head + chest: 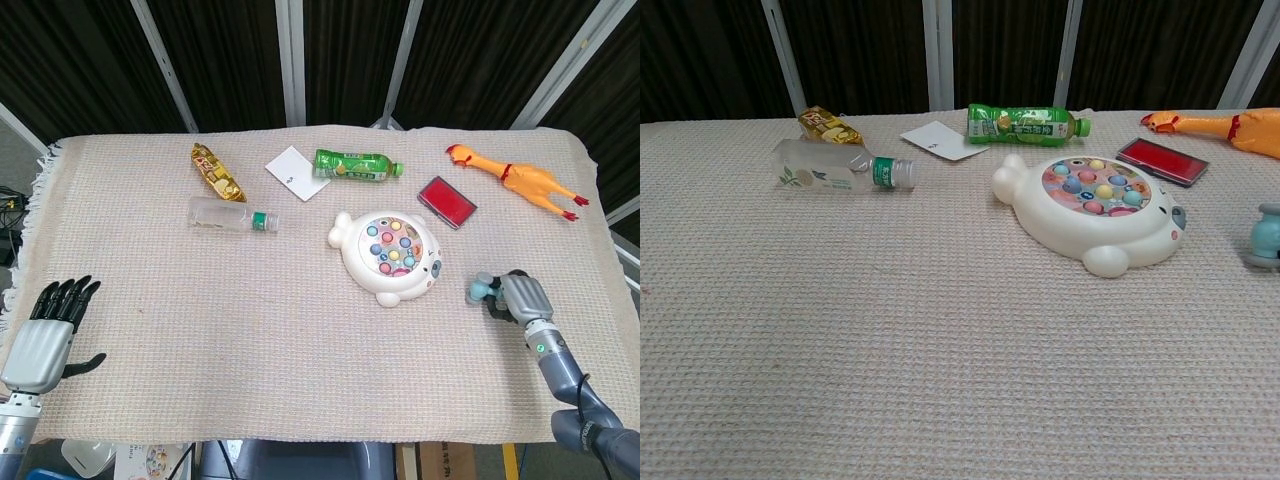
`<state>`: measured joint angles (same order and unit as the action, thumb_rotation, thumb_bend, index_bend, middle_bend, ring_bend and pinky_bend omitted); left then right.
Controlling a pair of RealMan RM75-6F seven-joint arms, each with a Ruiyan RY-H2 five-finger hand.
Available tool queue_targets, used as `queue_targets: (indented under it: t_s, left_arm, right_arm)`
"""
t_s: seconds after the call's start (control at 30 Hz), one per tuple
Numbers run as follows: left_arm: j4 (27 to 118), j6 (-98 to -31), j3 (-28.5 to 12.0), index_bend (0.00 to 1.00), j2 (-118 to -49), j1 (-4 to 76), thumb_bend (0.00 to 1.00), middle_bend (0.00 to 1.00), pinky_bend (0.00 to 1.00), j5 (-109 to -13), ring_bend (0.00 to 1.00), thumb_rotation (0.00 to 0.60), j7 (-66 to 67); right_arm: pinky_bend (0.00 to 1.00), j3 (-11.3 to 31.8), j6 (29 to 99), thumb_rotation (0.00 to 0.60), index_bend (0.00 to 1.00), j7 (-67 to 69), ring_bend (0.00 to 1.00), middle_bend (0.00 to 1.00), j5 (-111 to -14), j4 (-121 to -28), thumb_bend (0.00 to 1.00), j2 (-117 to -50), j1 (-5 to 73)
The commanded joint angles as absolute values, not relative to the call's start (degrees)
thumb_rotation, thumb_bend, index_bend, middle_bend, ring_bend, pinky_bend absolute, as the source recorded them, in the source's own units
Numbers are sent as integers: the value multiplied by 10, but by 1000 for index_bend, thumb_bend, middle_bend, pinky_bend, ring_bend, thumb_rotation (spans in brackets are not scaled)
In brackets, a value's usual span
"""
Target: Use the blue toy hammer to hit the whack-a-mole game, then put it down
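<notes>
— So where is each hand?
— Left hand (42, 338) hovers over the cloth's (200, 320) near left corner, fingers straight, spread, holding nothing. Right hand (522, 299) is curled around the hammer (482, 291), right of the game (388, 256).

The left robot hand (42, 338), at the near left corner of the table (300, 340), has a smooth silver-grey back plate, slim black segmented fingers and a black thumb, and it joins a grey wrist cuff at the bottom edge of the head view. The right robot hand (520, 298), near the right edge of the table, shows the same silver-grey shell with dark parts underneath. Behind it runs a slim grey metallic forearm with a small green light on the wrist and a thin black cable lower down.
</notes>
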<state>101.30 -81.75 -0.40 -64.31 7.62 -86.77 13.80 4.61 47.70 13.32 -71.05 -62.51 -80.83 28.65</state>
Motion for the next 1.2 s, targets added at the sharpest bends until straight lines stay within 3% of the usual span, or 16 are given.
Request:
queue_targets:
  t_s: [0.03,0.33,0.7,1.2]
  left_arm:
    - [1012,-817,-4,0,-643,76,26,0,0,-867,0,600,136]
    - [1008,-818,-4,0,-644,76,26,0,0,-867,0,600,130]
    - [1005,-820,-3,0,-644,73,26,0,0,-867,0,600,125]
    - [1004,-817,-4,0,-645,75,26,0,0,-865,0,600,126]
  right_arm:
    - [166,48,480,600,619,135,297,551,-712,-627,168,-808,285]
    - [149,58,490,600,603,132,289,538,-715,-632,133,-811,285]
    - [125,76,485,600,511,126,256,495,-706,-634,71,-821,295]
    - [124,83,475,600,510,114,254,494,-695,-636,68,-814,297]
